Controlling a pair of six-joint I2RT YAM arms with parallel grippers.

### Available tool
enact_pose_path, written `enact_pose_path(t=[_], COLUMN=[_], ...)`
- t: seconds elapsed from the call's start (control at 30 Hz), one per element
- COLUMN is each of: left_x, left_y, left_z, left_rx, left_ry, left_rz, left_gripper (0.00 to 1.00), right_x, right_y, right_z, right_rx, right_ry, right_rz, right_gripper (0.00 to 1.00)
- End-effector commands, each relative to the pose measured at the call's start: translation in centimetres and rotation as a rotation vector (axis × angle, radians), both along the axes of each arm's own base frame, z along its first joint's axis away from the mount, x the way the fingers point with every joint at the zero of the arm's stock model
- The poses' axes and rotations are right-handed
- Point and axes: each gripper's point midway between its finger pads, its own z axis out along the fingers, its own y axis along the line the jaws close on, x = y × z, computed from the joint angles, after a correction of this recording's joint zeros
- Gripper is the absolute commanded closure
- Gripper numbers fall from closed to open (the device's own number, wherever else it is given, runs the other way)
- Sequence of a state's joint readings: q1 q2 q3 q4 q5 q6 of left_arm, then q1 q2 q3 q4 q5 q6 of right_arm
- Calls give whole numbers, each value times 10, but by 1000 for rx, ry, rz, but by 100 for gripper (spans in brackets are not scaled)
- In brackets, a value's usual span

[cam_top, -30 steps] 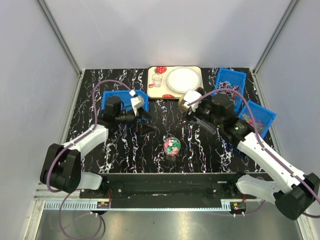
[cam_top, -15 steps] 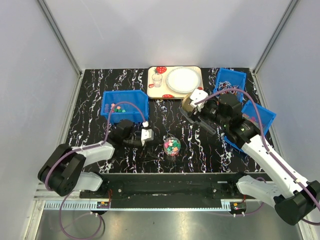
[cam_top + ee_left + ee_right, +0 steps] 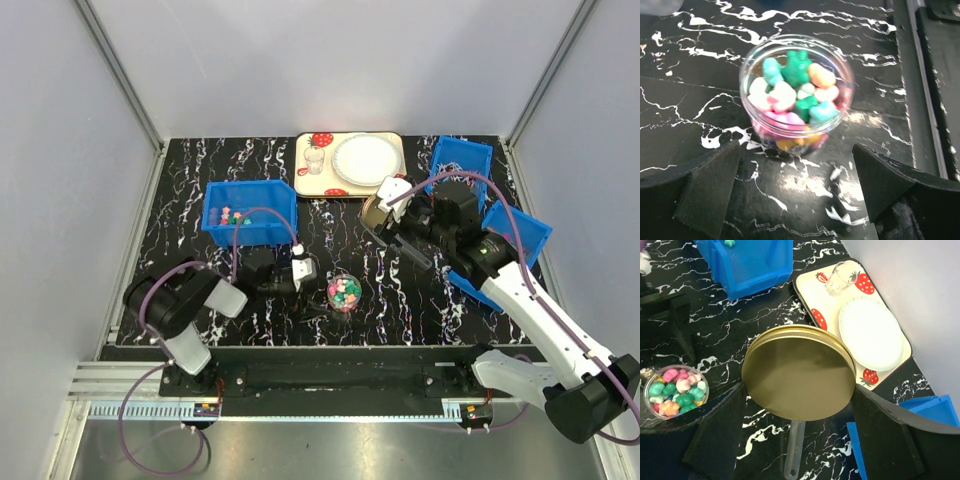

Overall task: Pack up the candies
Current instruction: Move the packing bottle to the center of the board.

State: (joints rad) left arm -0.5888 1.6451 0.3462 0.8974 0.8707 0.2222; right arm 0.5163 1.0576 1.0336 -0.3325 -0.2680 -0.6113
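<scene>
The candies [image 3: 796, 95] are small chunky sweets in green, pink, white, orange and blue. They fill a clear open jar [image 3: 344, 292] at the table's front middle, also seen in the right wrist view [image 3: 676, 390]. My left gripper [image 3: 795, 190] is open and low over the table, with the jar just ahead of its fingertips [image 3: 710, 187] and not between them. It sits just left of the jar in the top view [image 3: 316, 288]. My right gripper [image 3: 799, 392] is shut on a round gold lid [image 3: 799, 372], held above the table behind and right of the jar [image 3: 378, 212].
A blue bin [image 3: 248, 213] at the left holds a few more candies. A strawberry tray [image 3: 318, 170] with a white plate [image 3: 364, 158] and a glass stands at the back. Two blue bins [image 3: 460, 165] [image 3: 520, 232] are at the right. A clear scoop handle [image 3: 794, 450] lies under the lid.
My left arm has swung from beside the left blue bin down to the front and now points at the jar. My right gripper with the lid has barely moved.
</scene>
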Motion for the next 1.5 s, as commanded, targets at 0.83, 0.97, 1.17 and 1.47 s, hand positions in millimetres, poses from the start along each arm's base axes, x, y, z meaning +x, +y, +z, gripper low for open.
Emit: enact_pose_path(t=[0.83, 0.97, 1.17, 1.47], left_x=[27, 26, 24, 22], left_y=[-78, -82, -92, -96], left_z=[19, 27, 34, 31], left_rx=[-249, -281, -313, -316], left_ry=[-220, -263, -295, -288], left_rz=[-19, -30, -50, -73], left_gripper=[13, 5, 3, 21], right_x=[-21, -32, -36, -44], right_y=[-20, -16, -14, -6], right_z=[-11, -29, -65, -91], right_rx=[-133, -173, -241, -239], right_ry=[108, 201, 346, 467], right_rz=[55, 118, 157, 202], right_gripper=[26, 26, 27, 28])
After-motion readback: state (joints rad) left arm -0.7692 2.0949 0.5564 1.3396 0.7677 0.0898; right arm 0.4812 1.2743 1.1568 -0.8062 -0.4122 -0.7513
